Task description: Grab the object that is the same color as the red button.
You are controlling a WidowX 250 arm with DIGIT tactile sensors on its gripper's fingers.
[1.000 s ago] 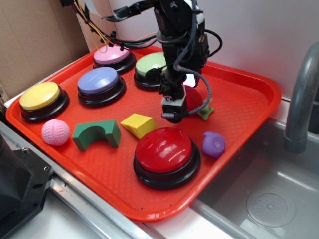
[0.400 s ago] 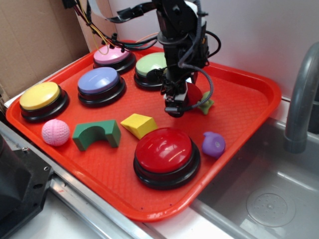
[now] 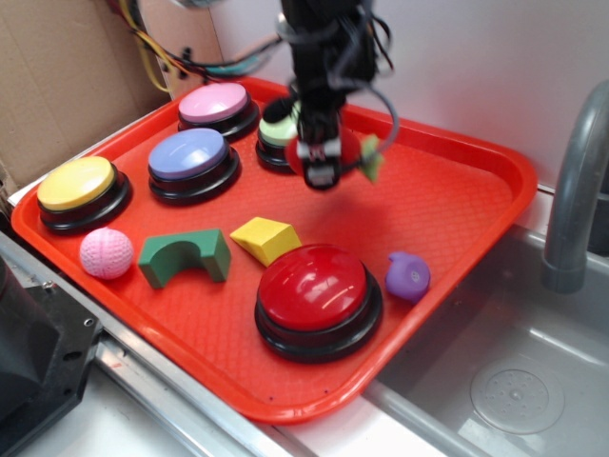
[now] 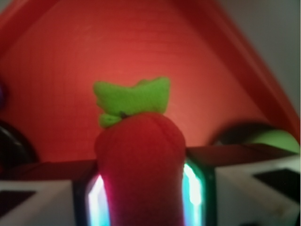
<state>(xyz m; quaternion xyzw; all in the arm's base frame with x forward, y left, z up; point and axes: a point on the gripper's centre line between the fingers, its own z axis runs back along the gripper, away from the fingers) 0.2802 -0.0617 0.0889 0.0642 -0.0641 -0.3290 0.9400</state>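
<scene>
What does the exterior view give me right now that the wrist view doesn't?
Only the exterior view shows the layout: the red button at the tray's front, the yellow wedge, green arch block, pink ball, purple toy, and the toy fruit lifted clear of the tray. Only the wrist view shows the grip up close: both fingers pressed against the fruit's sides, leaf pointing away. Both show the gripper holding the fruit over the red tray.

My arm [image 3: 319, 57] is black, blurred here — dark cables [image 3: 376, 90] loop off it, yellow and red wires [image 3: 157, 52] trail behind; my gripper [image 3: 319, 167] has white blocky fingers [image 4: 35, 202] with glowing inner pads
</scene>
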